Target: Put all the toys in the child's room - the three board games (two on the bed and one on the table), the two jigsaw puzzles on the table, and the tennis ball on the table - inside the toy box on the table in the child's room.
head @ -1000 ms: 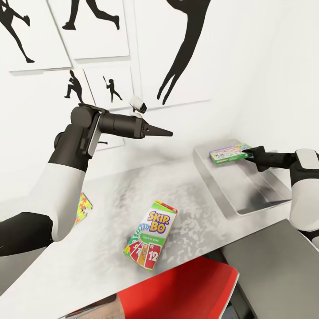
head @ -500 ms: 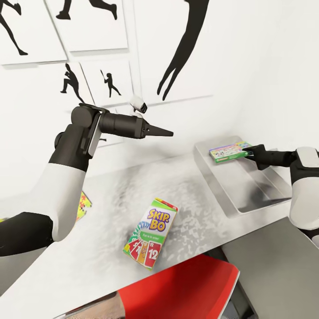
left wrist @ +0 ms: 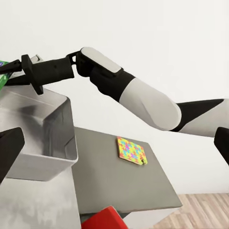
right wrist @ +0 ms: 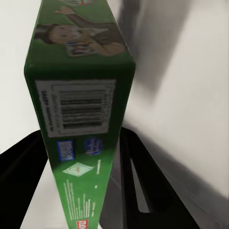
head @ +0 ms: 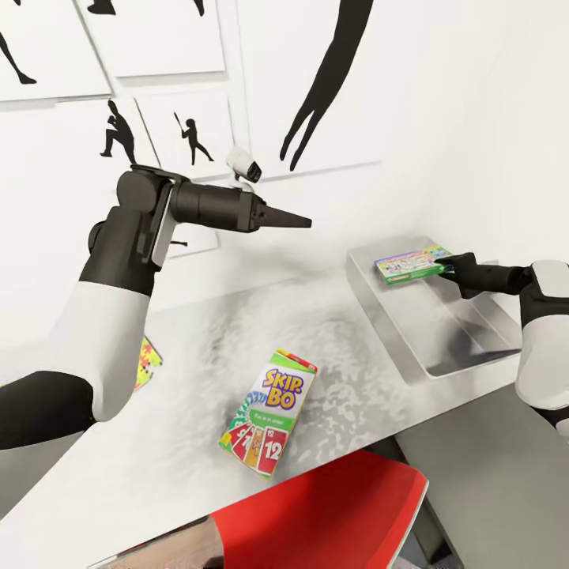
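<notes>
Green-edged printed board game box [head: 407,265] hangs over the far end of the shallow light grey toy box [head: 379,312] in the head view, pinched at its near edge by the right end effector [head: 447,267]; the bin sits at the right end of the pale mottled worktop [head: 158,442], so the step in hand looks like lowering and releasing. A good release would bring the box down flat towards the bin's bare floor, inside the sloping walls, before the jaws part, so it does not tip over the rim. On the same worktop the white-green-red "SKIP-BO" box [head: 269,412] lies flat near the front edge, and a multicoloured jigsaw square [head: 147,363] peeps out behind the left arm. The left end effector [head: 299,221] points out above the worktop, well apart from everything, its tips spread wide apart and empty. From the left wrist view, the right end effector [left wrist: 12,70] reaches over the grey bin [left wrist: 52,143] with a sliver of green at its tips, and a second jigsaw square [left wrist: 131,150] lies on the lower dark grey unit [left wrist: 124,186] beside it. From the right wrist view, the green box [right wrist: 81,109] with its barcode stands edge-on between the black fingers [right wrist: 21,162], gripped firmly, the bin's grey surface behind.
</notes>
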{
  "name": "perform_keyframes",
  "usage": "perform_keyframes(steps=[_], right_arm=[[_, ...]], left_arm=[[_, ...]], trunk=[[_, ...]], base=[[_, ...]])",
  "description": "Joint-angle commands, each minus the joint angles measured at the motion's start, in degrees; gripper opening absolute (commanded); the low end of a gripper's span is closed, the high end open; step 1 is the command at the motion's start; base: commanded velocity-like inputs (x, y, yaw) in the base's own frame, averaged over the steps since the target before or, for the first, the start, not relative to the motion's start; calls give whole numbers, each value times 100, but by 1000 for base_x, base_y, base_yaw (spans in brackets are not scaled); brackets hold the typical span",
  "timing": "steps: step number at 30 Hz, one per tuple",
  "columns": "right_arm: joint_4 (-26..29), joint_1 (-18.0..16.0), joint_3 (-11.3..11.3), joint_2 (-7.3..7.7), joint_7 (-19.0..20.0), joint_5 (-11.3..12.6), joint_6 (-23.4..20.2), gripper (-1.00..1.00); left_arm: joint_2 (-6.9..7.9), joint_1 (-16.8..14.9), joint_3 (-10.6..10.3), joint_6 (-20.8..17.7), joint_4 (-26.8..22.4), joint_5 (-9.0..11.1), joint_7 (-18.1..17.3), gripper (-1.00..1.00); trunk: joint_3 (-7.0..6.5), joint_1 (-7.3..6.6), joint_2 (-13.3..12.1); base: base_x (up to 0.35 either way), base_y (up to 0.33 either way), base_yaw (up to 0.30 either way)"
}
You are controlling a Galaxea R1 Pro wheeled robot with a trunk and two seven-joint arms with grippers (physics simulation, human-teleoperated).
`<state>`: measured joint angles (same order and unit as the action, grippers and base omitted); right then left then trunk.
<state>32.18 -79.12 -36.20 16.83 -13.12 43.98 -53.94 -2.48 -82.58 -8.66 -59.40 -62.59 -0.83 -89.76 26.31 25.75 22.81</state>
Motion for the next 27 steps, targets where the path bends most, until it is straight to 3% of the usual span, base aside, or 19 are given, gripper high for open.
perform_keyframes(steps=[1,9,15,27], right_arm=[[75,-7,-15,-3,-45,47,-20,-100],[260,-7,0,-4,3,49,-31,-100],[279,-7,296,-22,272,49,28,-100],[255,-91,691,-167,338,38,334,-100]], left_arm=[[-6,-11,-2,-60,-7,-8,-24,100],[-192,-44,-12,-60,-41,-10,-24,100],[-225,-61,-13,-60,-42,-13,-24,100],[-287,-65,-21,-60,-42,-14,-24,100]], trunk=[[19,3,10],[93,3,10],[148,3,10],[257,3,10]], base=[[0,0,0],[0,0,0],[0,0,0],[0,0,0]])
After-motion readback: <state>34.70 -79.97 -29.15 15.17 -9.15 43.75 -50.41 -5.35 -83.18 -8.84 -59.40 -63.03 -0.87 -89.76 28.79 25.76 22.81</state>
